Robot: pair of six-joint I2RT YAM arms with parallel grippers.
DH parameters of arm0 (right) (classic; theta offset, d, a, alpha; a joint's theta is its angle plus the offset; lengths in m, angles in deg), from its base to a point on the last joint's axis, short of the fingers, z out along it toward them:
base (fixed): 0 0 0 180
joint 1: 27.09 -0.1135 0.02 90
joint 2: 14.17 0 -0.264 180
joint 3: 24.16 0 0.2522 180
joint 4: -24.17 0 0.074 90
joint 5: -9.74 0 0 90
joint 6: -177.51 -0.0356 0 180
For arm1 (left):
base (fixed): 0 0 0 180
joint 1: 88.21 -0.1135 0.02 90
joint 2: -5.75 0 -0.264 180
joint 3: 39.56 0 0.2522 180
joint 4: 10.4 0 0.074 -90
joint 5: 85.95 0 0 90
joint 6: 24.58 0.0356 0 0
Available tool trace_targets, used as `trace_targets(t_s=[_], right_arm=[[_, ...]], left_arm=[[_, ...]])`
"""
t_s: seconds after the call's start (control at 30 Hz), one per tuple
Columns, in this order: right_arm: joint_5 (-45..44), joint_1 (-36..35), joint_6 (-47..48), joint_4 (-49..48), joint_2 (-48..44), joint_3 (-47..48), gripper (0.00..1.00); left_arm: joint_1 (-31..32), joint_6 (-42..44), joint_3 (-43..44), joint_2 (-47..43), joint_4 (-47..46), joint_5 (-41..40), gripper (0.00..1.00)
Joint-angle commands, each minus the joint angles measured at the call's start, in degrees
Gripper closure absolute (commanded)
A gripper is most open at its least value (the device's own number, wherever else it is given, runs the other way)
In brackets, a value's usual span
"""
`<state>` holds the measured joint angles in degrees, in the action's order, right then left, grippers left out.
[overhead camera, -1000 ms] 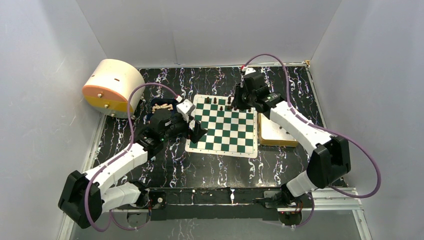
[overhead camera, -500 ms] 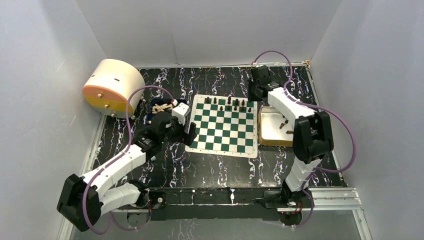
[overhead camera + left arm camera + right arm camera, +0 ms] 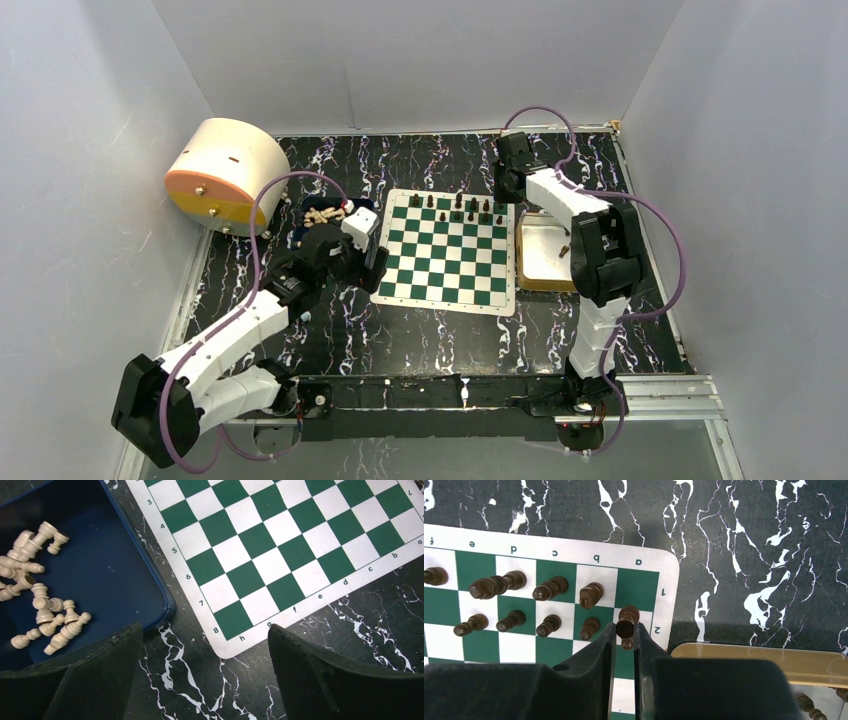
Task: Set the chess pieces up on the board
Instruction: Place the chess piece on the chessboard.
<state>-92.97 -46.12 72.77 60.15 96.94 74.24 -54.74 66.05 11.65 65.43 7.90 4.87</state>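
Brown chess piece (image 3: 626,621) pinched between right fingers (image 3: 594,665) (at board (image 3: 574,555) corner).

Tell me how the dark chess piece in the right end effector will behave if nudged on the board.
The dark piece looks tall on a narrow base, so a slight sideways nudge would probably tip it. Its rounded turned shape suggests it would roll once down, like the pale pieces lying flat in the blue tray.
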Motion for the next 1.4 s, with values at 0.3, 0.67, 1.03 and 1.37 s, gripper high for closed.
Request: trace_targets(t_s=[0.3, 0.67, 1.03, 1.37], right_arm=[[0.6, 1.8, 0.0, -2.6, 4.9, 4.6, 0.83], [1.9, 2.2, -0.5, -2.4, 5.8, 4.4, 0.81], [2.9, 2.3, -0.1, -0.9, 6.9, 7.8, 0.81], [2.3, 2.3, -0.3, 3.0, 9.7, 10.4, 0.81]], left_arm=[[-0.3, 1.4, 0.9, -2.6, -1.1, -1.7, 0.08], [-0.3, 1.5, 0.9, -2.5, -1.1, -1.9, 0.08], [-0.3, 1.3, 1.0, -2.5, -1.3, -2.4, 0.08], [-0.3, 1.3, 1.0, -3.0, -1.1, -2.9, 0.08]])
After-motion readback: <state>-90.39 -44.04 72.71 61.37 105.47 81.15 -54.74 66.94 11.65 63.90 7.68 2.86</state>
